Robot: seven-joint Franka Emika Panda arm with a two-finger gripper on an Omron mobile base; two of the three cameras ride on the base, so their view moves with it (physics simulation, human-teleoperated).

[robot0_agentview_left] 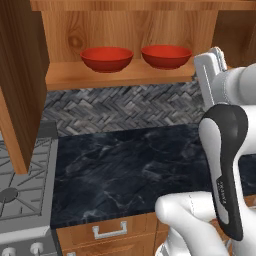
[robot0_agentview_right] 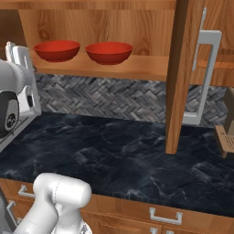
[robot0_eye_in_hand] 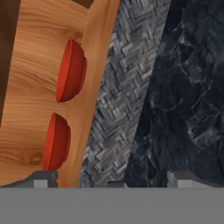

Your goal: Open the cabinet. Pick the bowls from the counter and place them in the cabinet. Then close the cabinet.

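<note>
white arm (robot0_agentview_left: pixel 225 165) raised beside cabinet (robot0_agentview_left: pixel 120 30), gripper (robot0_eye_in_hand: pixel 111 179) spread wide, rolled sideways.

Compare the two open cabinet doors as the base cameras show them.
The left door shows no handle in these views; the right door carries a long silver bar handle. The left door hangs over the stove's edge; the right door hangs over the counter. Both are warm brown wood and swung out, baring the shelf with two red bowls.
</note>
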